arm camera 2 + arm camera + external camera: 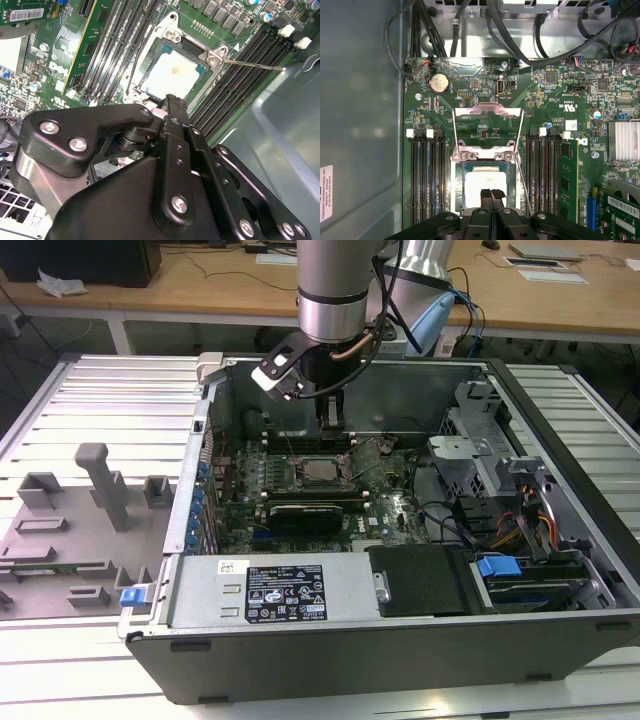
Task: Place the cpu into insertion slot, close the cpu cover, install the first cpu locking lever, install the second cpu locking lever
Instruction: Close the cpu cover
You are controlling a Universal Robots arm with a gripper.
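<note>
The cpu (482, 182) lies in the insertion slot (186, 49) on the green board, its pale silvery top showing in both wrist views and faintly in the exterior view (320, 472). My gripper (490, 193) hangs just above the chip's near edge, shut, with nothing between its fingertips (172, 101). In the exterior view my gripper (330, 430) is low inside the open case. Grey cpu cover metal with two screws (482, 155) sits at the slot's edge; I cannot tell whether it lies flat. Thin wire levers (252, 65) stand away from the socket.
Long black memory slots (425, 175) flank the socket on both sides. A black card (310, 510), a power supply (280, 590), a drive cage (470, 450) and loose cables (520, 520) crowd the case. A grey fixture tray (70, 530) lies at the exterior view's left.
</note>
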